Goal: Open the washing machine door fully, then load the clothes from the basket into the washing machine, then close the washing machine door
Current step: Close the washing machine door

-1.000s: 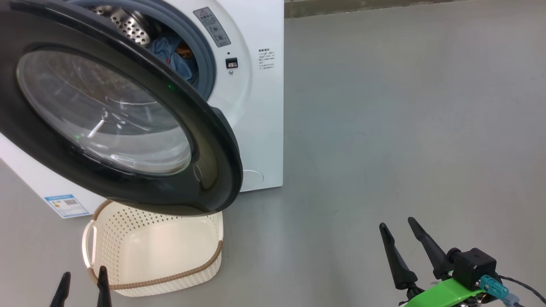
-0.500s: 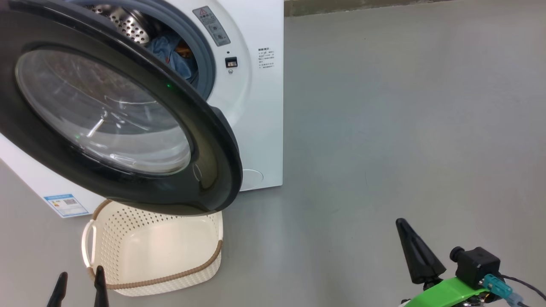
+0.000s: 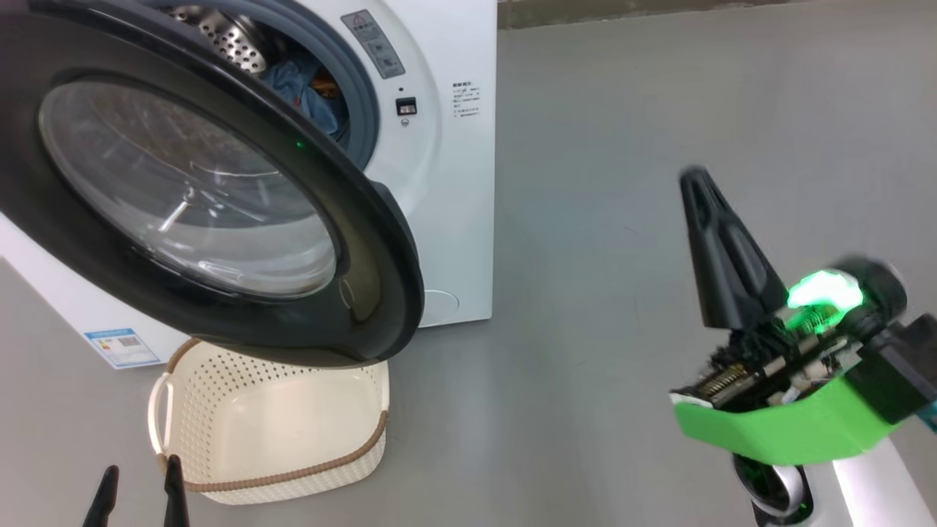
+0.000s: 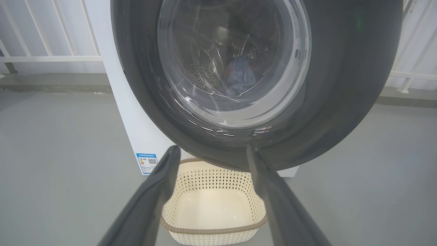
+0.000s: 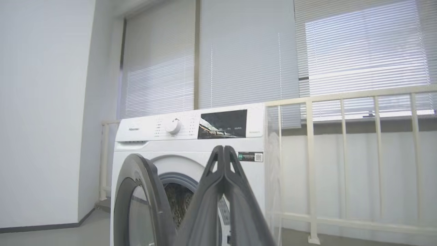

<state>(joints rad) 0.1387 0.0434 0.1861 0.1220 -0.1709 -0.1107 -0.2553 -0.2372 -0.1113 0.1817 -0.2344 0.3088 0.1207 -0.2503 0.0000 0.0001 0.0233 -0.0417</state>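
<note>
Grey floor (image 3: 659, 110) spreads beside the washing machine (image 3: 454, 183), whose door (image 3: 366, 293) hangs open. We see clothes (image 3: 304, 80) inside its drum (image 3: 234, 44) and the basket (image 3: 293, 380) just before the machine. Our left gripper (image 3: 141, 465) gapes apart; our right gripper (image 3: 695, 179) is pinched closed.

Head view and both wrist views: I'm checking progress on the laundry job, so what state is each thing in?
washing machine door: open, swung out from the front.
basket: empty.
clothes: inside the washing machine.
left gripper: open, holding nothing.
right gripper: shut, holding nothing.
</note>
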